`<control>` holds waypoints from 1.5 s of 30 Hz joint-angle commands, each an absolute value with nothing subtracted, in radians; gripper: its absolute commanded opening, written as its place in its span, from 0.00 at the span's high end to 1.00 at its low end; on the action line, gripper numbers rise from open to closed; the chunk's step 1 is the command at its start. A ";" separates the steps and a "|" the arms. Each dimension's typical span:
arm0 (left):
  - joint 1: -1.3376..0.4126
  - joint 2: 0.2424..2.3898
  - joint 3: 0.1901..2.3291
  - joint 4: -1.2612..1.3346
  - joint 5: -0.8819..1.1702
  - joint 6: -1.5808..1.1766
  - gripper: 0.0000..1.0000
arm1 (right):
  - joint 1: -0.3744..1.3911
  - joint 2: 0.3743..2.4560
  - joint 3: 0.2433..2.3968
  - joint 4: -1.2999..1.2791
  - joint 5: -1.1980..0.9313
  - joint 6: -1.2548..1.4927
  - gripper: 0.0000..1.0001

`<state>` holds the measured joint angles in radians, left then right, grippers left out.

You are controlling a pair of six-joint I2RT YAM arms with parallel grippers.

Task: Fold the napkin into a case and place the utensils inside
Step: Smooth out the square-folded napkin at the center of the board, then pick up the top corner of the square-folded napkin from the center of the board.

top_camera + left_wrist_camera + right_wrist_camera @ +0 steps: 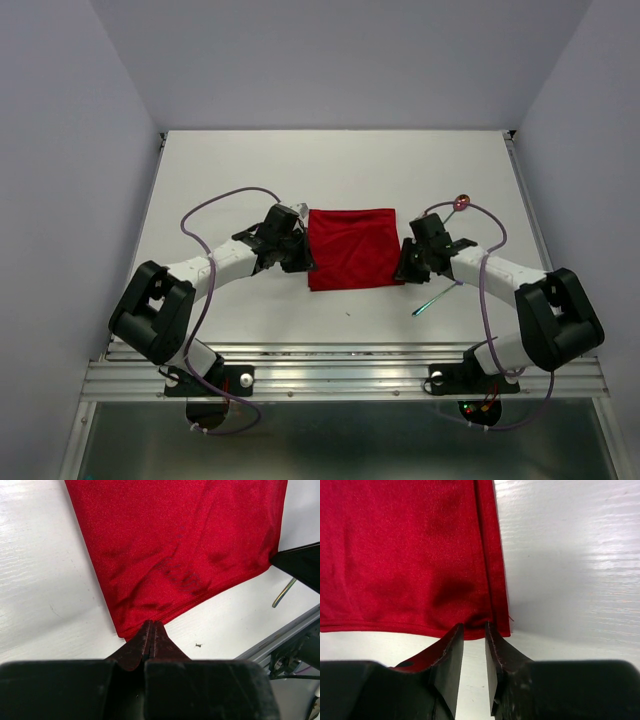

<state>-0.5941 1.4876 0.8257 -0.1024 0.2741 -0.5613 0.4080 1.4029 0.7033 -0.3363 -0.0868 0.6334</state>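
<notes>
The red napkin (352,248) lies flat on the white table as a folded rectangle, with no narrow case shape showing. My left gripper (303,263) is at its near left corner. In the left wrist view the jaws are pressed together on the napkin's (175,545) corner hem, and creases run toward the gripper (151,625). My right gripper (403,268) is at the near right corner, its jaws a little apart around a pucker of the napkin's (410,555) edge, as the right wrist view (474,627) shows. The teal-handled fork (436,299) lies near the right arm. The spoon's red-pink bowl (461,203) lies behind that arm.
The table's metal front rail (340,365) runs just behind both arm bases. A thin metal utensil end (283,593) shows beside the dark right gripper body (301,566) in the left wrist view. Purple cables (225,200) loop over both arms.
</notes>
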 commanded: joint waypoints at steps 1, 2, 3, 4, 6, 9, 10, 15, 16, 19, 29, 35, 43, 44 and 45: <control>-0.598 1.471 0.841 -0.106 0.262 -0.549 1.00 | 0.423 1.425 0.683 -0.314 -0.091 0.643 0.70; -0.598 1.470 0.839 -0.104 0.261 -0.551 1.00 | 0.423 1.431 0.680 -0.307 -0.089 0.644 0.70; -0.598 1.470 0.838 -0.104 0.261 -0.549 1.00 | 0.423 1.436 0.673 -0.305 -0.089 0.646 0.70; -0.598 1.468 0.836 -0.104 0.261 -0.549 1.00 | 0.423 1.439 0.672 -0.304 -0.084 0.647 0.70; -0.598 1.470 0.835 -0.106 0.261 -0.548 1.00 | 0.423 1.447 0.670 -0.301 -0.081 0.646 0.70; -0.598 1.470 0.833 -0.106 0.261 -0.548 1.00 | 0.433 1.448 0.670 -0.305 -0.065 0.646 0.70; -0.598 1.470 0.833 -0.106 0.259 -0.548 1.00 | 0.433 1.445 0.670 -0.308 -0.058 0.647 0.70; -0.598 1.470 0.834 -0.106 0.259 -0.546 1.00 | 0.433 1.391 0.686 -0.340 -0.012 0.646 0.69; -0.600 1.471 0.836 -0.106 0.259 -0.546 1.00 | 0.433 1.385 0.689 -0.348 -0.006 0.647 0.69; -0.598 1.476 0.838 -0.106 0.261 -0.545 1.00 | 0.433 1.368 0.692 -0.359 -0.005 0.647 0.69; -0.598 1.471 0.833 -0.104 0.261 -0.543 1.00 | 0.451 1.394 0.663 -0.345 -0.005 0.652 0.67; -0.598 1.476 0.824 -0.100 0.259 -0.545 1.00 | 0.462 1.422 0.657 -0.319 -0.005 0.657 0.68; -0.598 1.480 0.813 -0.091 0.264 -0.545 1.00 | 0.471 1.417 0.670 -0.324 0.025 0.658 0.82; -0.598 1.480 0.811 -0.091 0.264 -0.545 1.00 | 0.471 1.416 0.672 -0.324 0.026 0.658 0.83; -0.598 1.479 0.811 -0.091 0.264 -0.545 1.00 | 0.471 1.416 0.675 -0.325 0.028 0.658 0.85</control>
<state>-0.5941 1.4891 0.8249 -0.1020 0.2687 -0.5583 0.4599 1.4052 0.6716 -0.3191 -0.0147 0.6559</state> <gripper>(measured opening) 0.026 0.168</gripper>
